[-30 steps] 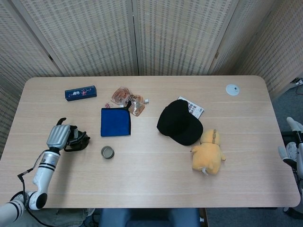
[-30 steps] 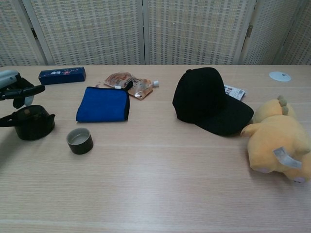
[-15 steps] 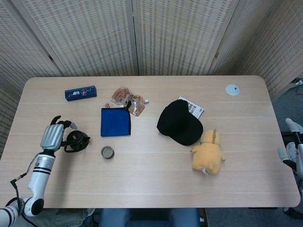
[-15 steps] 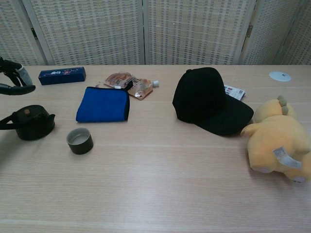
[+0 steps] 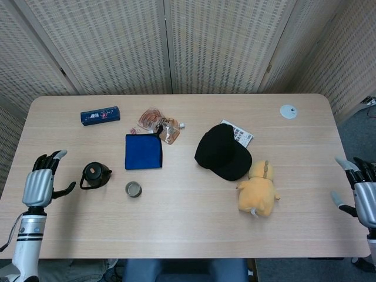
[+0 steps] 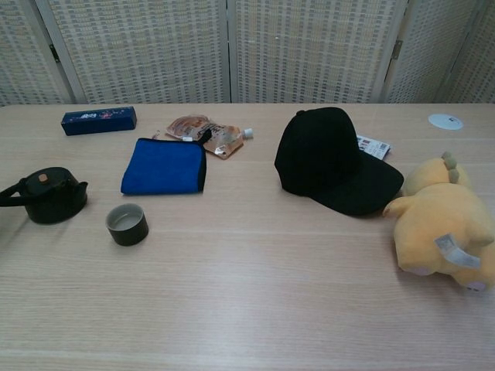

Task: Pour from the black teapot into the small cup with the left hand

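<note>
Black teapot (image 5: 95, 174) stands upright on the table (image 5: 194, 229), lid on, near the left edge. All positions below are referenced to the teapot, as seen in the head view.

Small cup (image 5: 133, 189): just right of the teapot and slightly nearer the robot, upright, mouth open upward, apart from the teapot. In the chest view the teapot (image 6: 51, 196) has its loop handle on its left side and the cup (image 6: 127, 224) sits on bare wood to its right and closer to the camera.

Left hand (image 5: 40, 183): left of the teapot, over the table edge, fingers spread, holding nothing, not touching the pot. A strip of bare table lies between them. Hand not seen in the chest view.

Blue cloth (image 5: 143, 151): right of the teapot and a bit farther back, folded flat, just behind the cup. Crumpled snack pouch (image 5: 158, 125): beyond the cloth's far corner, touching or nearly touching it. Dark blue box (image 5: 100, 116): straight behind the teapot, well apart.

Black cap (image 5: 223, 153): well to the right, past the cup, lying partly over a white card (image 5: 238, 134). Yellow plush toy (image 5: 258, 189): farther right, just beside the cap's near edge. Small white disc (image 5: 288, 111): far right, back corner.

Right hand (image 5: 361, 192): at the opposite table edge, fingers apart, empty.

Nothing lies between teapot and cup.
</note>
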Action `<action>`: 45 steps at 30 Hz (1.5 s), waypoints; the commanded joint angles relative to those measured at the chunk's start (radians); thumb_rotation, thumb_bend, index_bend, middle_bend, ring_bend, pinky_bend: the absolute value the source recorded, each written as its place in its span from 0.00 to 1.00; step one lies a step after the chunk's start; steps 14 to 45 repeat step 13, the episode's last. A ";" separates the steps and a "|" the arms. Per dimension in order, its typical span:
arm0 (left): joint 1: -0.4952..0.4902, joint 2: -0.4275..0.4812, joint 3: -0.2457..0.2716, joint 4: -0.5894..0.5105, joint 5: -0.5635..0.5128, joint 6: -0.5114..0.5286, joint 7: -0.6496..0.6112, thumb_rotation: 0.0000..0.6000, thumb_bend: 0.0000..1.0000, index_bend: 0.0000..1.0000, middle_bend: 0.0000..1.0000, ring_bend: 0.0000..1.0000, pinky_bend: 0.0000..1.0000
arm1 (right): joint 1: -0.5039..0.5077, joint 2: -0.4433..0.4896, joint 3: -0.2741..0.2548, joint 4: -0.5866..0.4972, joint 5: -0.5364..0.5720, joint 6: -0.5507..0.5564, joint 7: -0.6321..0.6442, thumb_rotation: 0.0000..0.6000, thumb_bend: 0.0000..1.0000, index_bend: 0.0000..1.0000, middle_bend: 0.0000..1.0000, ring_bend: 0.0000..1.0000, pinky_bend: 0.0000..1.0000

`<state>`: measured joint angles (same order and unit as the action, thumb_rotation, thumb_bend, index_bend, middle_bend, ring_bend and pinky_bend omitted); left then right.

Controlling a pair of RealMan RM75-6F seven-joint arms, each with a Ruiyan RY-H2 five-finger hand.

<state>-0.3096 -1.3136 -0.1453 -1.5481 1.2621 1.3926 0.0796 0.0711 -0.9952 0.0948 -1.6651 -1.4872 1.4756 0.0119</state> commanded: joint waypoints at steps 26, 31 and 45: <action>0.140 0.043 0.109 -0.177 0.122 0.152 0.128 1.00 0.25 0.13 0.14 0.17 0.07 | 0.013 -0.046 -0.069 0.022 -0.107 -0.025 0.061 1.00 0.32 0.14 0.20 0.08 0.16; 0.140 0.043 0.109 -0.177 0.122 0.152 0.128 1.00 0.25 0.13 0.14 0.17 0.07 | 0.013 -0.046 -0.069 0.022 -0.107 -0.025 0.061 1.00 0.32 0.14 0.20 0.08 0.16; 0.140 0.043 0.109 -0.177 0.122 0.152 0.128 1.00 0.25 0.13 0.14 0.17 0.07 | 0.013 -0.046 -0.069 0.022 -0.107 -0.025 0.061 1.00 0.32 0.14 0.20 0.08 0.16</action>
